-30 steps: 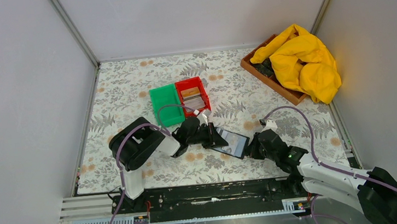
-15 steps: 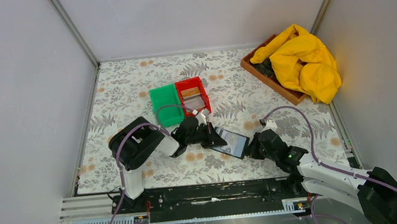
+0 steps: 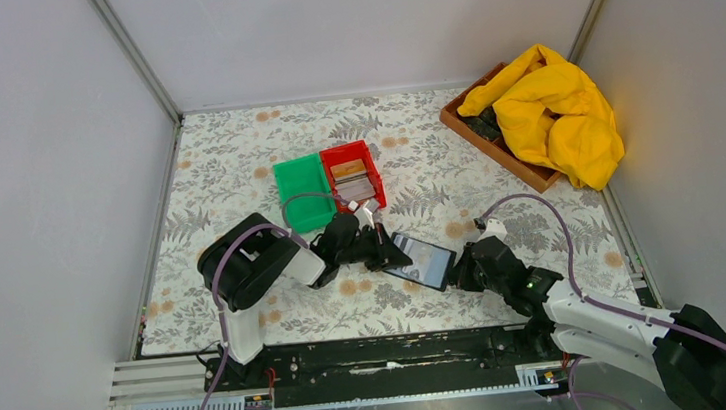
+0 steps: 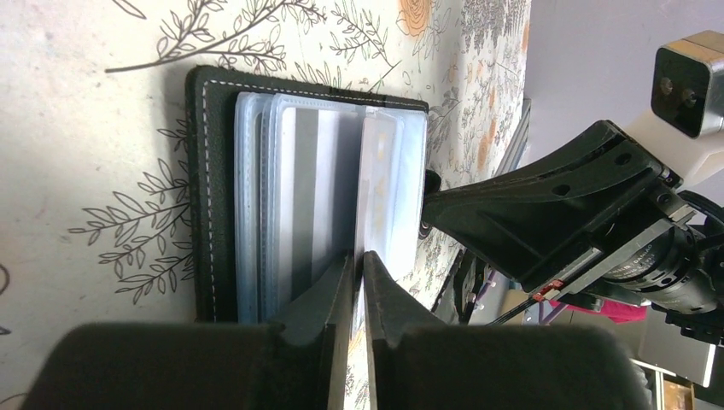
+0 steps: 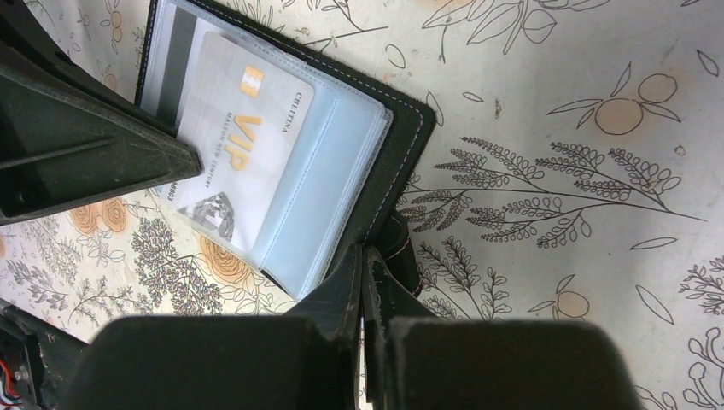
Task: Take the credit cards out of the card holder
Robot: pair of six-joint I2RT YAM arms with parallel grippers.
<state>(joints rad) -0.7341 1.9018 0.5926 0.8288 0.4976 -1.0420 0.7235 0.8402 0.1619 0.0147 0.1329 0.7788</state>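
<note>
The black card holder (image 3: 425, 260) lies open on the floral cloth between the two arms, its glossy sleeves (image 4: 256, 188) facing up. A white VIP credit card (image 5: 243, 137) sticks partly out of a sleeve toward the left arm. My left gripper (image 4: 359, 256) is shut on that card's edge (image 4: 380, 188); from above it (image 3: 394, 254) sits at the holder's left end. My right gripper (image 5: 365, 252) is shut on the holder's black cover (image 5: 410, 120) at its right edge, and from above it (image 3: 462, 274) touches that end. More cards (image 3: 352, 177) lie in the red bin.
A red bin (image 3: 366, 154) and a green bin (image 3: 302, 193) stand side by side just behind the left gripper. A wooden tray (image 3: 494, 147) with a yellow cloth (image 3: 556, 111) fills the back right corner. Grey walls close in the table.
The left gripper's jaws have closed further onto the card, and the left gripper has shifted slightly leftward. The right arm and the holder have stayed put.
</note>
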